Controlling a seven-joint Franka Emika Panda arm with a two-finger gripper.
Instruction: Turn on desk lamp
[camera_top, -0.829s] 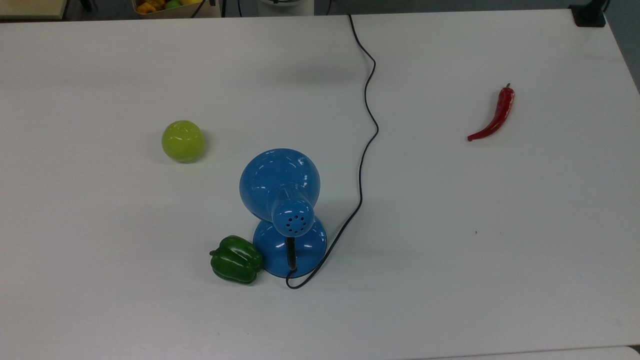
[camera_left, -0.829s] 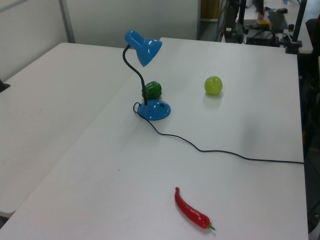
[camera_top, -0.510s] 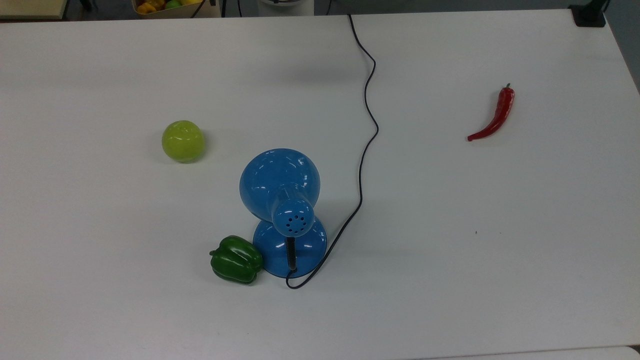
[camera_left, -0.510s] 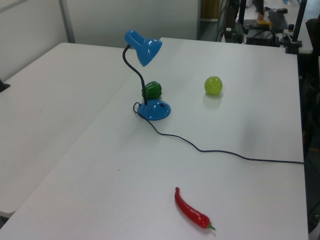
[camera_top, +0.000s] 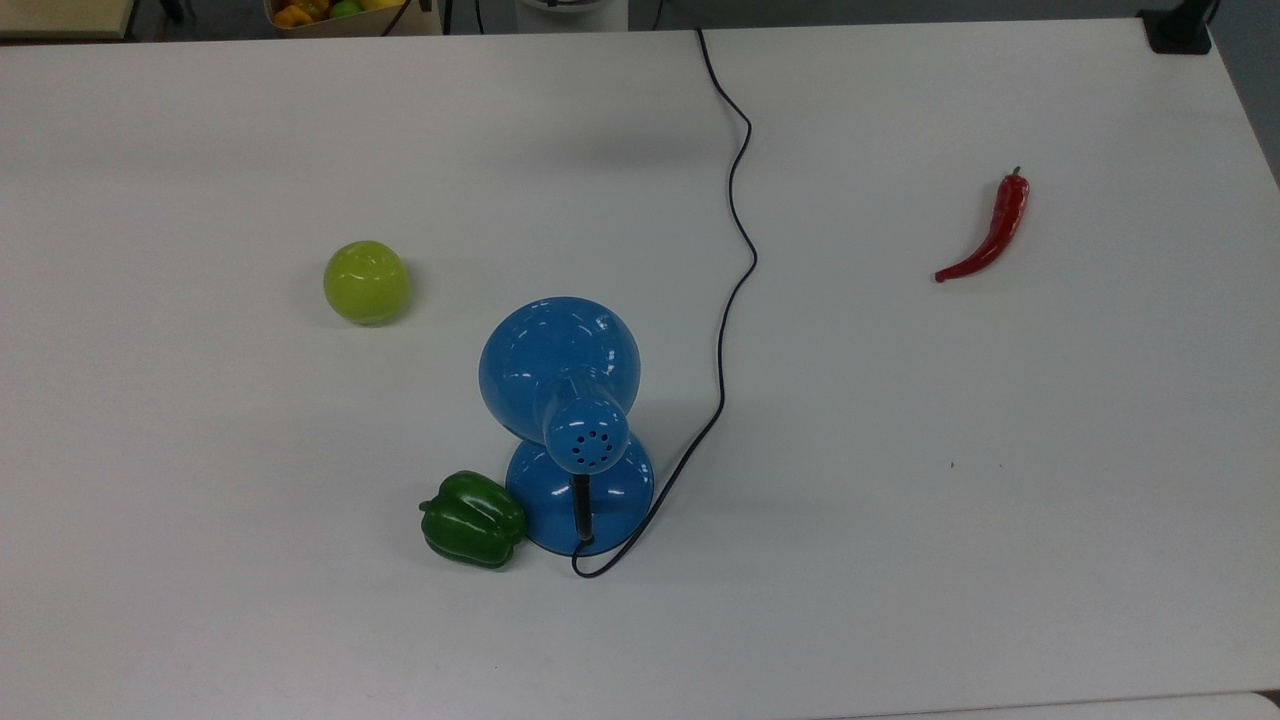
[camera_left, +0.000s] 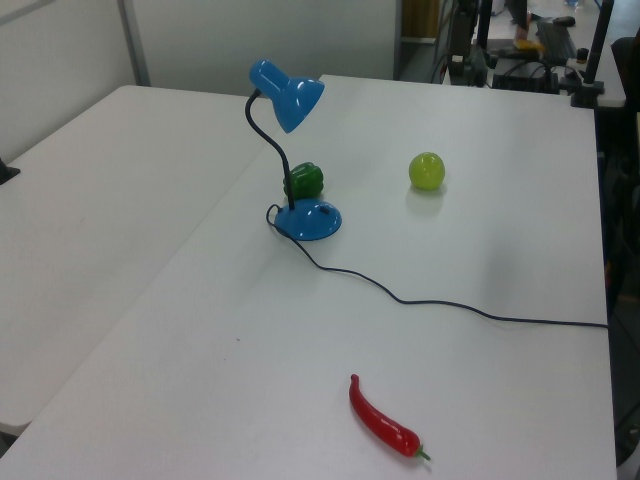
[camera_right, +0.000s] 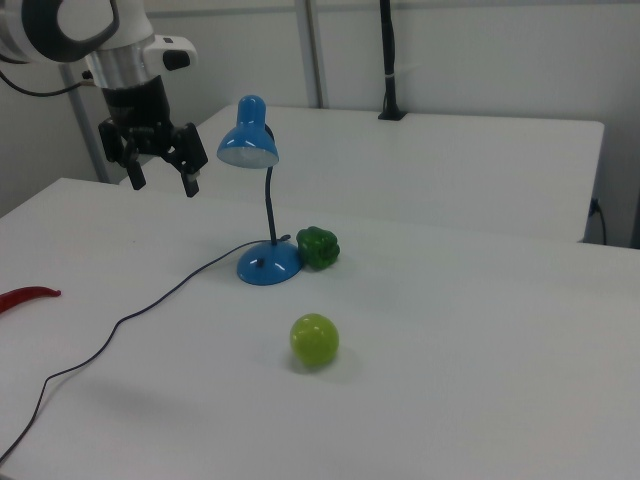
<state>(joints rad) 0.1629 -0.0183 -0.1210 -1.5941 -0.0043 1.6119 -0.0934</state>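
A glossy blue desk lamp (camera_top: 565, 400) stands on a white desk (camera_top: 1000, 500), toward the near edge in the top view and a little to the top view's left of the desk's middle. Its dome shade (camera_top: 558, 360) is smooth and shiny, catching small highlights. Behind the shade sits a rounded rear cap (camera_top: 588, 440) pierced with a ring of small holes. A thin black neck (camera_left: 268, 140) rises from the round blue base (camera_left: 309, 220) and curves over to carry the shade, which tilts downward in the left view. In the right view the shade's opening (camera_right: 248, 152) looks pale inside. A thin black cord (camera_top: 735, 260) loops out from the base and winds across the desk to its far edge in the top view.

A green bell pepper (camera_top: 472, 520) lies touching the base, on the top view's left of it. A yellow-green apple (camera_top: 366, 282) sits well apart from the lamp, farther toward the top view's left edge of the desk. A red chilli (camera_top: 988, 235) lies well apart near the top view's right edge.

In the right view the robot's black gripper (camera_right: 160, 170) hangs in the air above the desk, to the right view's left of the shade and apart from it, its two fingers (camera_right: 190, 175) spread wide and holding nothing.
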